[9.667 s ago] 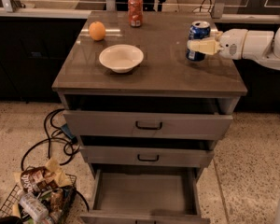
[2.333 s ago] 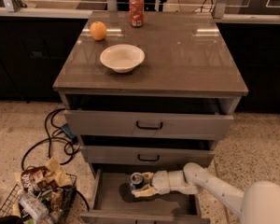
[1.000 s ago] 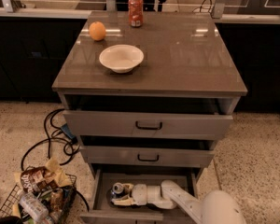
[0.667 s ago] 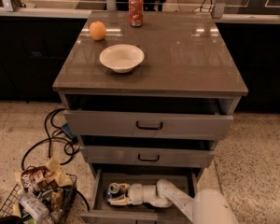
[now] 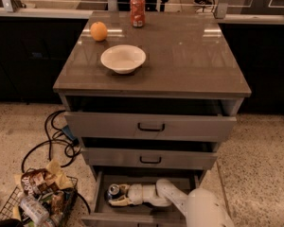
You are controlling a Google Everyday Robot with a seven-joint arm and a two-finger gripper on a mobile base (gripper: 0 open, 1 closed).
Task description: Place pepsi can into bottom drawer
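The bottom drawer [image 5: 146, 213] is pulled open at the foot of the grey cabinet. The pepsi can [image 5: 114, 191], blue with a silver top, stands at the drawer's left end. My gripper [image 5: 116, 196] reaches into the drawer from the right, with its pale fingers wrapped around the can. The white arm [image 5: 180, 198] runs back to the lower right.
On the cabinet top [image 5: 189, 56] sit a red-orange soda can [image 5: 137, 11], an orange [image 5: 98, 31] and a white bowl [image 5: 123, 58]. The two upper drawers [image 5: 150, 126] stand slightly open. A wire basket of rubbish [image 5: 38, 197] and black cables [image 5: 54, 138] lie on the floor at left.
The gripper carried the can from the cabinet top down into the bottom drawer, then slid it left to the drawer's left end.
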